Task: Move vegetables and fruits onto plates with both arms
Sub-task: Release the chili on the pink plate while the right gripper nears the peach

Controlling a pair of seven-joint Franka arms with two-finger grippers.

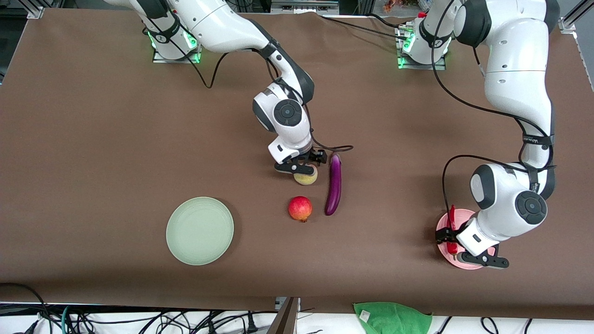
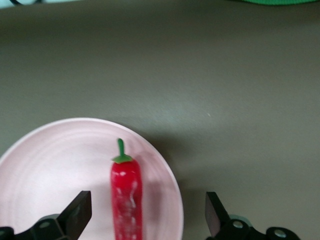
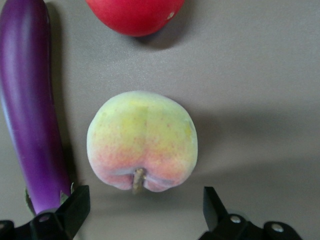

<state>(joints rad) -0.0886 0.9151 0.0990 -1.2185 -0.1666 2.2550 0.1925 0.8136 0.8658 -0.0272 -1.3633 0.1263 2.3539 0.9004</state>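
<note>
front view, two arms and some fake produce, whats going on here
The left gripper is open over the pink plate, where the chili pepper lies. The right gripper is open over the peach, which sits on the table beside the eggplant. The pomegranate lies nearer the camera, and the green plate holds nothing.

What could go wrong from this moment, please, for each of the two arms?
1. The right gripper is open over the peach, and the eggplant lies close beside it. A finger may bump the eggplant on the way down.
2. The round peach could slip or roll toward the red fruit as the fingers close.
3. The left gripper is open over the chili on the pink plate; a low retreat might drag it off.
</note>
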